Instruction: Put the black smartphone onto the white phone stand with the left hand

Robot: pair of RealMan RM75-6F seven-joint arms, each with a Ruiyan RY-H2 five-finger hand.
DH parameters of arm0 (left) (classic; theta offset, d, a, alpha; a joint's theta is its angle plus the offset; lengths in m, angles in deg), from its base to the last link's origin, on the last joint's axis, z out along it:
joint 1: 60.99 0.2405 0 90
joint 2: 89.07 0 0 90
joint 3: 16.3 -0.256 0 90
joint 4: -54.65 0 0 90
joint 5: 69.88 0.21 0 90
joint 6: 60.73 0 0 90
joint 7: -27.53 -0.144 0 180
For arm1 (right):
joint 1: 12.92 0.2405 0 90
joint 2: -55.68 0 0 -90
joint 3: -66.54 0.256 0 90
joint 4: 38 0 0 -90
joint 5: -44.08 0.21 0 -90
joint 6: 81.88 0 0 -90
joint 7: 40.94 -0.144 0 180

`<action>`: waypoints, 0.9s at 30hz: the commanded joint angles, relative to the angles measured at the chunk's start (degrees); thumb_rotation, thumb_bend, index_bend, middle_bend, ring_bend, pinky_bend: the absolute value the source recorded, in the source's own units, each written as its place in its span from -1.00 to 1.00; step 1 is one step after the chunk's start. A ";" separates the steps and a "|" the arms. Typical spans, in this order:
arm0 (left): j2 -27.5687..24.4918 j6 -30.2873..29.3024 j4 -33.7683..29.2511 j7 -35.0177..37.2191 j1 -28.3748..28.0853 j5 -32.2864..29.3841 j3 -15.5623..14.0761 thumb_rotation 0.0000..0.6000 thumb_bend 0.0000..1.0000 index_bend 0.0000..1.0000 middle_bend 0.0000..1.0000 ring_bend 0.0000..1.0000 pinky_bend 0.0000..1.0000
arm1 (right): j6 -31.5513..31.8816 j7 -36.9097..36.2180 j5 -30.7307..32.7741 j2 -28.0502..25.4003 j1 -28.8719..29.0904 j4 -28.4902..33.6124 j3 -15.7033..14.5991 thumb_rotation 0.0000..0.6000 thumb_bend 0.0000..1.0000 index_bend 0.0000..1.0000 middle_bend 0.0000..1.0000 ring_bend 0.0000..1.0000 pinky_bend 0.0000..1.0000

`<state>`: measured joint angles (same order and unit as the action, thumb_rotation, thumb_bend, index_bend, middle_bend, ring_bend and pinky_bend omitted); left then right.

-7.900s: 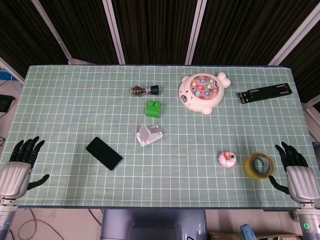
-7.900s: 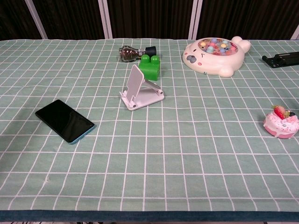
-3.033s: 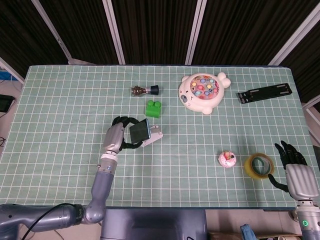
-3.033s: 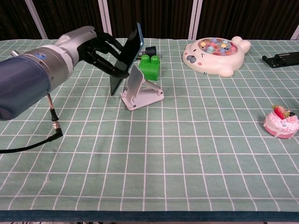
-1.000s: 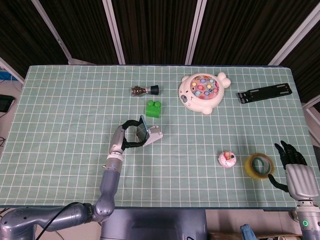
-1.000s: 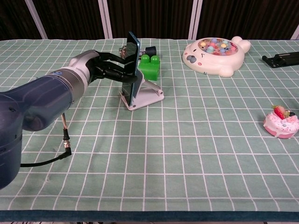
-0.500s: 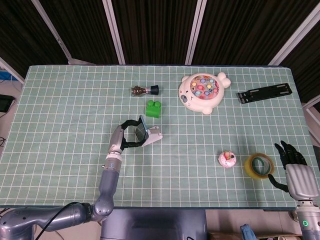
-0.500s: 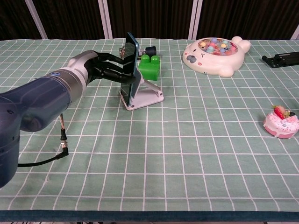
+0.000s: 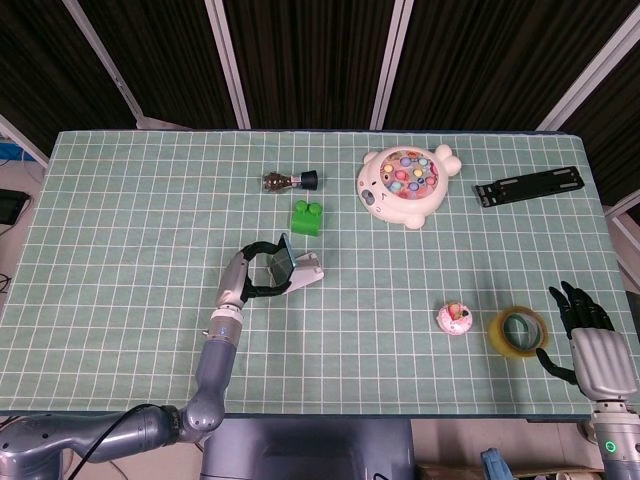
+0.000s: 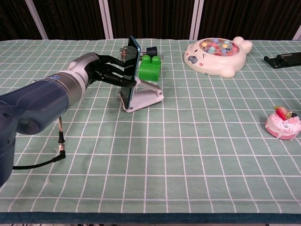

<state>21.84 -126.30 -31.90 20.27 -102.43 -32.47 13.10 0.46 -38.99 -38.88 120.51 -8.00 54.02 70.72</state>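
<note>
Head view: left hand (image 9: 243, 278) gripping black smartphone (image 9: 283, 262), propped upright against white phone stand (image 9: 303, 273); right hand (image 9: 590, 335) resting spread and empty at table's near edge.

Chest view: smartphone (image 10: 131, 66) pinched by left fingers (image 10: 113, 70), lower edge on stand (image 10: 143, 98).

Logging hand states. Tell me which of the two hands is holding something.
The left hand: it grips the black smartphone at the white phone stand. The right hand rests open, holding nothing.
</note>
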 commanded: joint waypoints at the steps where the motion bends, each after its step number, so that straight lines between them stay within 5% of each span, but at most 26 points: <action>1: -0.27 0.18 -0.20 -0.14 -0.05 0.60 -0.38 1.00 -0.53 -0.59 -0.59 -1.00 -1.00 | 0.03 0.00 -0.02 -0.01 -0.01 0.01 -0.01 1.00 -0.28 -0.86 -1.00 -1.00 -0.70; 18: -1.57 0.02 -1.68 -0.28 0.24 2.79 -1.61 1.00 -0.53 -0.90 -0.96 -1.00 -1.00 | 0.03 0.04 -0.04 -0.05 -0.01 0.07 -0.01 1.00 -0.28 -0.86 -1.00 -1.00 -0.70; 27: -9.47 -4.13 -10.26 -2.37 5.18 13.54 -9.40 1.00 -0.58 -1.00 -1.00 -1.00 -1.00 | 0.16 -0.01 -0.15 -0.03 -0.05 0.00 -0.03 1.00 -0.28 -0.86 -1.00 -1.00 -0.70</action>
<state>15.73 -128.59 -39.18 19.23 -99.26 -23.10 6.89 0.63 -39.01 -39.03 120.49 -8.05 54.02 70.69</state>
